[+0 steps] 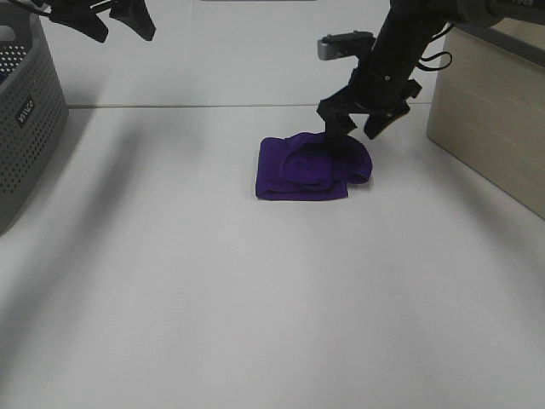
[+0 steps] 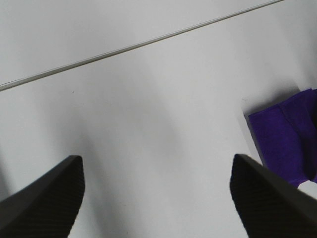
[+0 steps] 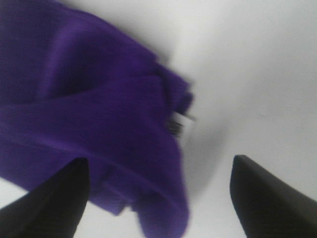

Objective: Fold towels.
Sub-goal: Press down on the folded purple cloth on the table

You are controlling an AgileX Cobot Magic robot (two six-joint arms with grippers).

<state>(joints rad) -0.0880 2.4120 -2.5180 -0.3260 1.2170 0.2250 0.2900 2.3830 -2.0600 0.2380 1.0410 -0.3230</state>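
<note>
A deep purple plush towel (image 1: 306, 168) lies folded and bunched on the white table, a little right of centre. My right gripper (image 1: 362, 129) hovers just above its far right corner, jaws open and empty. In the right wrist view the towel (image 3: 89, 114) fills the space below the open fingers, and its small white tag (image 3: 177, 125) shows at one edge. My left gripper (image 1: 119, 25) is raised at the far left, open and empty, well away from the towel. The left wrist view shows the towel's near corner (image 2: 285, 136) off to one side.
A grey perforated basket (image 1: 21, 111) stands at the left edge. A beige wooden box (image 1: 494, 119) stands at the right, close to my right arm. A thin seam (image 1: 187, 106) runs across the table behind the towel.
</note>
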